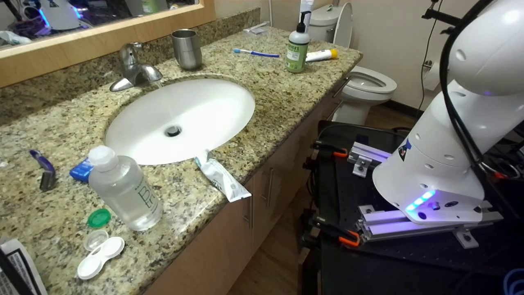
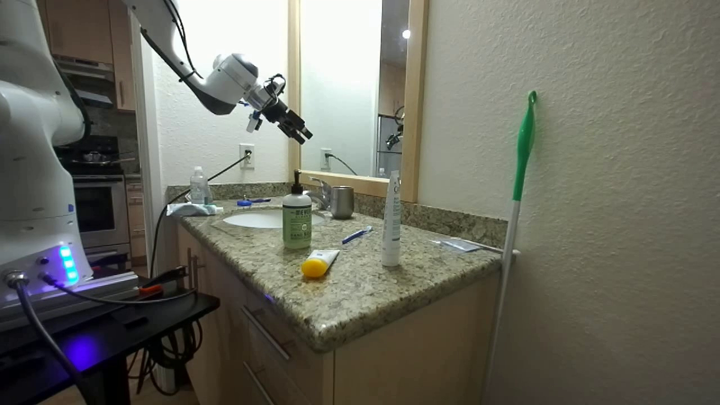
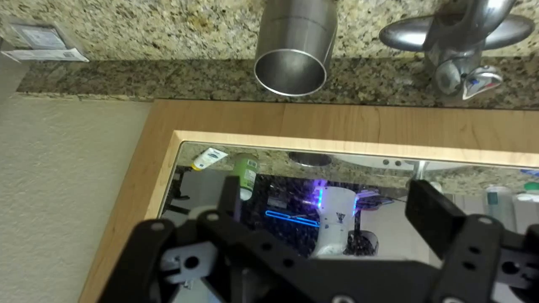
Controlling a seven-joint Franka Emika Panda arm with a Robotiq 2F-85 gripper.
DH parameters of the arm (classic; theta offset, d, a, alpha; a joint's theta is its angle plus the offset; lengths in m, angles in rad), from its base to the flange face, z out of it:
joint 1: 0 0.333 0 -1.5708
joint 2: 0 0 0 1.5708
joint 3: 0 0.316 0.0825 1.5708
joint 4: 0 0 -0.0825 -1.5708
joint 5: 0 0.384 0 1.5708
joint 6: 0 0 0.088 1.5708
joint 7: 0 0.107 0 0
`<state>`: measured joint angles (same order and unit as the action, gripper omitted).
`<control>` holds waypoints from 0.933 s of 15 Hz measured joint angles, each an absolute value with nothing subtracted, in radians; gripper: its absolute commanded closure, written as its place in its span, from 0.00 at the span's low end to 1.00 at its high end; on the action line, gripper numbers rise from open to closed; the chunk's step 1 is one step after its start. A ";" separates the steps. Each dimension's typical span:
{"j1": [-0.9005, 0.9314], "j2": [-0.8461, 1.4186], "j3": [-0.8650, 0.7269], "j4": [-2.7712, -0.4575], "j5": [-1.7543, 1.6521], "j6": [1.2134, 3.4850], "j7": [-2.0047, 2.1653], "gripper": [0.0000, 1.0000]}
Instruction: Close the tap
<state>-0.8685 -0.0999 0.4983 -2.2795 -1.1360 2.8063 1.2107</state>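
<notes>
"Where have you got your black two-fingered gripper point(image 2: 305, 138)?"

"You have it in the air, facing the wood-framed mirror point(image 2: 340, 84), above the speckled granite countertop point(image 1: 278, 98); the wrist view shows your jaws spread wide."

"And your small, curved, silver-grey metal tap point(image 1: 133, 73)?"

"It stands on that countertop, at the mirror side of the white oval sink point(image 1: 204, 119), well apart from your gripper. You can see a thin stream of water point(image 1: 159, 84) falling from it; a cylindrical grey metal cup point(image 1: 187, 50) stands upright just beside the tap."
</notes>
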 measured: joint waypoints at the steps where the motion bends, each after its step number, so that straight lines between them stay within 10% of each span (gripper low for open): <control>1: -0.868 -0.064 0.506 -2.248 -1.190 2.804 1.255 0.00; 14: -0.823 0.224 0.523 -2.062 -1.261 2.679 1.304 0.00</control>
<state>-0.8226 0.2235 0.5234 -2.0618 -1.2611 2.6792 1.3045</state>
